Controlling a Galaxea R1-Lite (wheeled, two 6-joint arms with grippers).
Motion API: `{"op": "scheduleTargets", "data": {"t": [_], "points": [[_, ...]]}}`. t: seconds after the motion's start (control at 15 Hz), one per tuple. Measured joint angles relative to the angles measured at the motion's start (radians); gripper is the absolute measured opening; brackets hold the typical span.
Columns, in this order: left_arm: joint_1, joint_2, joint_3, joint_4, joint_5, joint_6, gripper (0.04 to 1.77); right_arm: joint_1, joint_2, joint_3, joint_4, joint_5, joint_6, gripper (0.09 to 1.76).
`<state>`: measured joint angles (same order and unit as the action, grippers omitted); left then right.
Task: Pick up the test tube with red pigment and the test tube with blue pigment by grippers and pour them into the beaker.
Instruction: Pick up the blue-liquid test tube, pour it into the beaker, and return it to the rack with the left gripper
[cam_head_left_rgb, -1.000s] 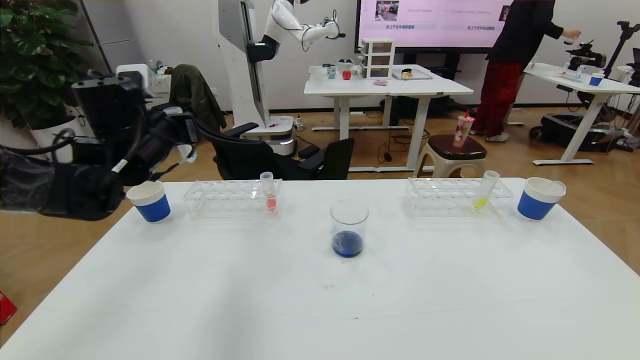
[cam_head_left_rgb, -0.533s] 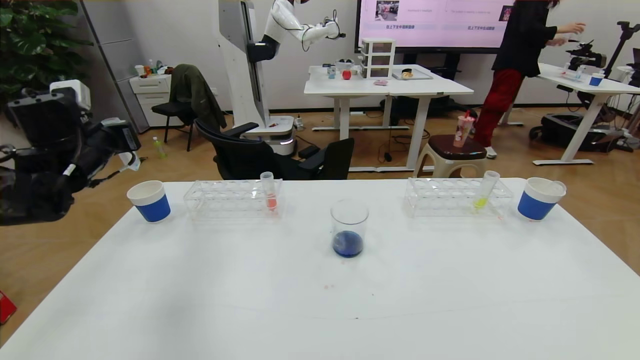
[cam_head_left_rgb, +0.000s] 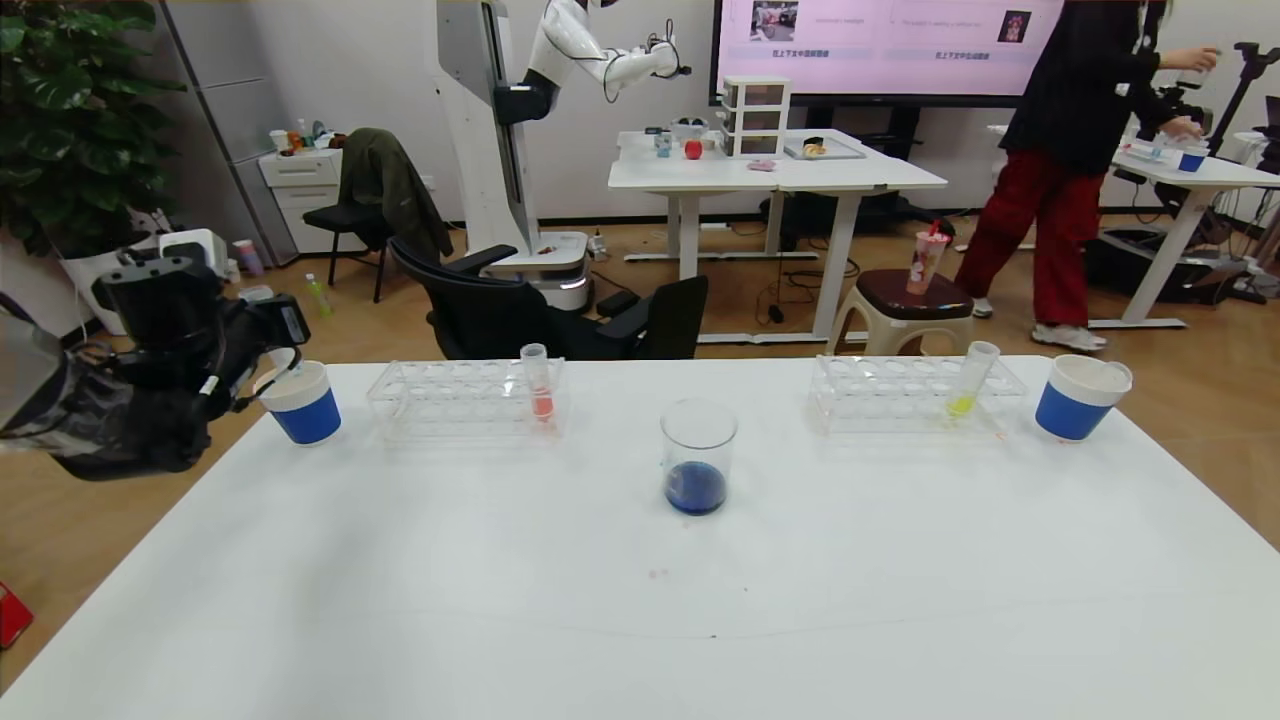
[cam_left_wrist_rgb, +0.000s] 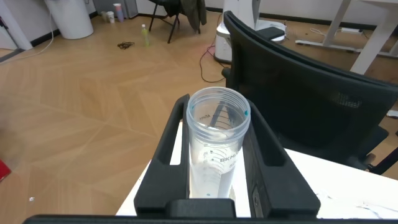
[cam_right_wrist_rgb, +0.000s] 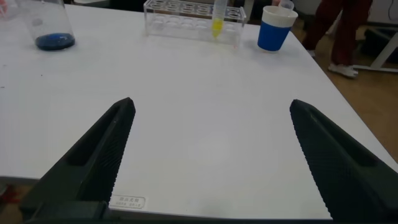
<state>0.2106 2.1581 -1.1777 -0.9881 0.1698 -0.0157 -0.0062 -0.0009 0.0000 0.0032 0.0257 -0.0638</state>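
My left gripper (cam_head_left_rgb: 278, 345) is at the table's far left corner, by the left paper cup (cam_head_left_rgb: 298, 402). In the left wrist view it (cam_left_wrist_rgb: 217, 115) is shut on a clear test tube (cam_left_wrist_rgb: 216, 149) with no liquid showing, only a blue speck at its rim. The beaker (cam_head_left_rgb: 697, 456) stands mid-table with dark blue liquid in its bottom; it also shows in the right wrist view (cam_right_wrist_rgb: 48, 25). The test tube with red pigment (cam_head_left_rgb: 539, 385) stands in the left rack (cam_head_left_rgb: 455, 398). My right gripper (cam_right_wrist_rgb: 211, 109) is open and empty over the near right of the table.
A second clear rack (cam_head_left_rgb: 905, 393) at the back right holds a tube with yellow-green liquid (cam_head_left_rgb: 970, 382). A blue-banded paper cup (cam_head_left_rgb: 1078, 397) stands right of it. Black chairs (cam_head_left_rgb: 560, 310) stand behind the table. A person (cam_head_left_rgb: 1070, 150) walks in the background.
My left arm swung out to the left, then came down and back in beside the left paper cup, still holding the tube. The person in the background walked right.
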Motion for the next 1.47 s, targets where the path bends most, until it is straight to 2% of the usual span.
{"op": "scheduleTargets", "data": {"t": [0.53, 0.6, 0.67, 0.73, 0.8, 0.87, 1.2, 1.47], "points": [[0.010, 0.086, 0.055, -0.071, 0.001, 0.000, 0.51, 0.000, 0.000, 0.000, 0.000, 0.000, 0.000, 1.74], [0.010, 0.087, 0.060, -0.081, -0.001, -0.001, 0.64, 0.000, 0.000, 0.000, 0.000, 0.000, 0.000, 1.74], [0.010, 0.087, 0.066, -0.099, -0.005, 0.000, 0.91, 0.000, 0.000, 0.000, 0.000, 0.000, 0.000, 1.74], [0.010, 0.087, 0.072, -0.106, -0.006, 0.004, 1.29, 0.000, 0.000, 0.000, 0.000, 0.000, 0.000, 1.74], [0.010, 0.087, 0.077, -0.106, -0.006, 0.008, 1.60, 0.000, 0.000, 0.000, 0.000, 0.000, 0.000, 1.74], [0.010, 0.087, 0.079, -0.107, -0.006, 0.009, 1.74, 0.000, 0.000, 0.000, 0.000, 0.000, 0.000, 1.74], [-0.005, 0.056, 0.047, -0.098, -0.006, 0.009, 1.75, 0.000, 0.000, 0.000, 0.000, 0.000, 0.000, 1.74], [-0.109, -0.049, -0.016, 0.033, -0.008, 0.005, 1.75, 0.000, 0.000, 0.000, 0.000, 0.000, 0.000, 1.74]]}}
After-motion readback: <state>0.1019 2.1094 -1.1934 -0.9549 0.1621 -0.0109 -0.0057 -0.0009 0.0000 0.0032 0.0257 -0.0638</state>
